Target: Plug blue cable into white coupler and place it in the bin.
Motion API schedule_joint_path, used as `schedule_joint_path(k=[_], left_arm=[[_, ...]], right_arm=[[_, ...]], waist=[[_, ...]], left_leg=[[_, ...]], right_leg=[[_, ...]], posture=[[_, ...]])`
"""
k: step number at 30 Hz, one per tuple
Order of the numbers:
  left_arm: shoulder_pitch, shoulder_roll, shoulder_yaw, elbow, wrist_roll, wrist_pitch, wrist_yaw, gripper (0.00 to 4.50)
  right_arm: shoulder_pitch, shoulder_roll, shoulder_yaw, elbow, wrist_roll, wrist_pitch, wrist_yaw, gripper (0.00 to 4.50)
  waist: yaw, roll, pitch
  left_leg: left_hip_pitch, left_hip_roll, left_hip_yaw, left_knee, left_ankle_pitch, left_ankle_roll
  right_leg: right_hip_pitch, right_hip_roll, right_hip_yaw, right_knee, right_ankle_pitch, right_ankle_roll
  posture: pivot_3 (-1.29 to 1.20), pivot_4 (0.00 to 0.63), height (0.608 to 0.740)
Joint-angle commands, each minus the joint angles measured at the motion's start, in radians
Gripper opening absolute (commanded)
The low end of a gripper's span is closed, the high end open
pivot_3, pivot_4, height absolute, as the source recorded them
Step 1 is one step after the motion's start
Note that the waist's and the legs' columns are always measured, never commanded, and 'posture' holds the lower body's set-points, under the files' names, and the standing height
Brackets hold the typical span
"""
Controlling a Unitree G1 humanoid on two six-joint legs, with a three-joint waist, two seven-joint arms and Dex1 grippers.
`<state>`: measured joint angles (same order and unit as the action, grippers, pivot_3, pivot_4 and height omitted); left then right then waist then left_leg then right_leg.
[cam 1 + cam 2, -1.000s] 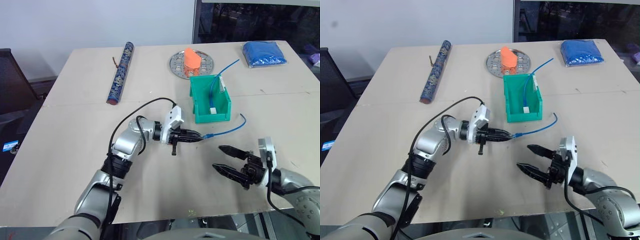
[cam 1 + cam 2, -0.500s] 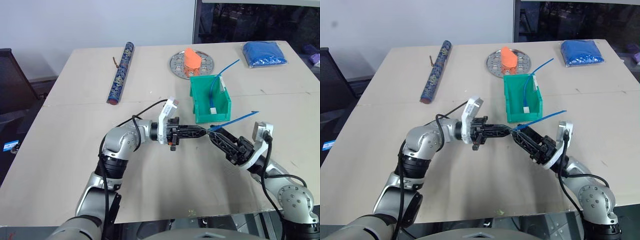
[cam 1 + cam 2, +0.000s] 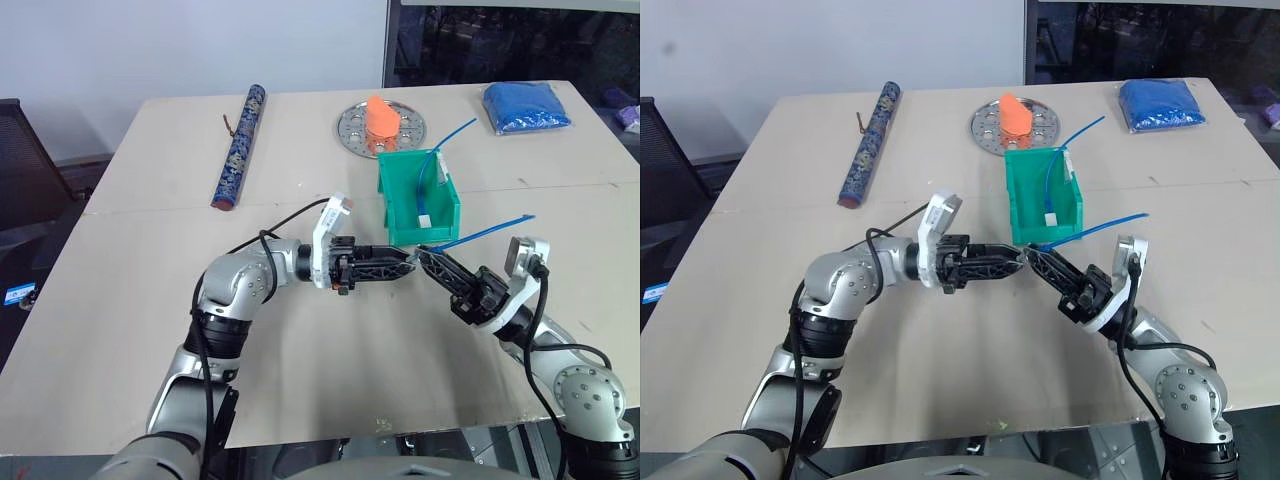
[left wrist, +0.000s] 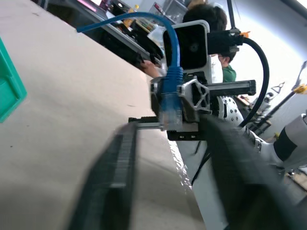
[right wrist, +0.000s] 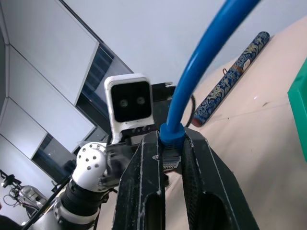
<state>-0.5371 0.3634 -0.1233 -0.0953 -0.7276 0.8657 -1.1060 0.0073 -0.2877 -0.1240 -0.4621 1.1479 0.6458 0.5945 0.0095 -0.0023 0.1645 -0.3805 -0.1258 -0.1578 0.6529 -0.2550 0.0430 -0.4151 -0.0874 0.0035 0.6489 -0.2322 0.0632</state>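
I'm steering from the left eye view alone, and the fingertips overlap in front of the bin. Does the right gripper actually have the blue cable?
Observer: Yes. In the right wrist view the right gripper is shut on the blue cable, just behind its plug.
Operator: And the left one, is it gripping too?
Observer: No. The left wrist view shows the left gripper with its fingers apart, one on each side of the plug, and a gap on both sides.
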Motion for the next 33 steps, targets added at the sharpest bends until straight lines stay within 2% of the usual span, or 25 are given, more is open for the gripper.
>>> schedule_joint_path(k=[1,2,5,8,10,12,14,17,22,26,33], left_arm=[[0.077,0.059,0.048,-0.208,-0.010,-0.019,0.061,4.22],[0.112,0.077,0.066,-0.278,-0.009,-0.038,0.085,4.40],[0.192,0.077,0.144,-0.441,-0.004,-0.087,0.213,4.40],[0.260,0.023,0.225,-0.578,0.205,-0.251,0.477,4.40],[0.309,-0.002,0.277,-0.646,0.309,-0.288,0.628,4.40],[0.407,-0.002,0.316,-0.705,0.412,-0.335,0.714,4.40],[0.575,-0.012,0.365,-0.753,0.499,-0.403,0.762,4.40],[0.810,-0.066,0.365,-0.737,0.564,-0.459,0.815,4.40],[0.955,-0.143,0.333,-0.692,0.603,-0.542,0.862,4.40],[0.973,-0.153,0.328,-0.610,0.611,-0.593,0.856,4.40],[0.897,-0.110,0.294,-0.434,0.638,-0.668,0.827,4.40]], right_arm=[[-0.015,-0.001,-0.015,-0.014,-0.011,-0.031,0.002,0.00],[-0.018,-0.005,-0.020,-0.007,-0.018,-0.036,0.005,0.00],[-0.020,-0.022,-0.028,0.010,-0.049,-0.052,0.026,0.00],[-0.025,-0.037,-0.029,0.033,-0.079,-0.070,0.055,0.00],[-0.025,-0.045,-0.022,0.047,-0.101,-0.078,0.078,0.00],[-0.029,-0.047,-0.022,0.063,-0.106,-0.078,0.092,0.00],[-0.041,-0.056,-0.013,0.082,-0.117,-0.073,0.113,0.00],[-0.066,-0.071,0.010,0.108,-0.150,-0.065,0.134,0.00],[-0.075,-0.067,0.011,0.118,-0.147,-0.053,0.139,0.00],[-0.062,-0.066,0.013,0.105,-0.143,-0.047,0.132,0.00],[-0.052,-0.062,0.011,0.096,-0.153,-0.048,0.121,0.00]], waist=[[-0.003,0.000,0.000],[-0.005,0.000,0.000],[0.001,0.000,0.000],[0.004,0.000,0.000],[0.006,0.000,0.000],[0.002,0.000,-0.001],[-0.001,0.000,-0.001],[0.005,-0.001,-0.001],[0.034,-0.003,-0.001],[0.031,-0.003,-0.001],[0.029,-0.003,-0.002]], left_leg=[[0.000,0.000,0.000,0.000,0.000,0.000],[-0.001,0.000,0.001,-0.001,0.000,0.000],[-0.001,0.000,0.002,-0.001,0.000,0.000],[0.000,0.000,0.004,-0.001,0.000,0.000],[0.000,0.000,0.007,-0.001,0.000,0.000],[0.001,0.001,0.009,-0.001,0.000,0.000],[0.002,0.002,0.013,-0.002,0.000,0.001],[0.002,0.003,0.015,-0.003,-0.001,0.002],[0.000,0.003,0.013,-0.001,-0.005,0.005],[0.001,0.003,0.015,0.000,-0.006,0.005],[0.001,0.004,0.014,-0.001,-0.005,0.006]], right_leg=[[-0.001,0.000,0.000,0.000,0.000,0.000],[-0.002,0.000,0.001,0.000,0.000,0.000],[-0.003,0.000,0.003,0.001,0.000,0.000],[-0.002,0.000,0.004,0.001,0.000,0.000],[-0.002,0.000,0.006,0.000,0.000,0.000],[-0.002,0.000,0.008,0.000,0.000,0.000],[-0.002,0.001,0.011,0.000,0.000,-0.001],[-0.003,0.002,0.013,-0.001,0.001,-0.001],[-0.002,0.002,0.009,-0.003,0.001,-0.001],[-0.001,0.001,0.010,-0.004,0.002,0.000],[-0.002,0.002,0.009,-0.004,0.002,0.000]], posture=[[0.00,0.150,0.740],[0.00,0.150,0.740],[0.00,0.150,0.740],[0.00,0.150,0.740],[0.00,0.150,0.740],[0.00,0.150,0.740],[0.00,0.150,0.740],[0.00,0.150,0.740],[0.00,0.150,0.740],[0.00,0.150,0.740],[0.00,0.150,0.740]])
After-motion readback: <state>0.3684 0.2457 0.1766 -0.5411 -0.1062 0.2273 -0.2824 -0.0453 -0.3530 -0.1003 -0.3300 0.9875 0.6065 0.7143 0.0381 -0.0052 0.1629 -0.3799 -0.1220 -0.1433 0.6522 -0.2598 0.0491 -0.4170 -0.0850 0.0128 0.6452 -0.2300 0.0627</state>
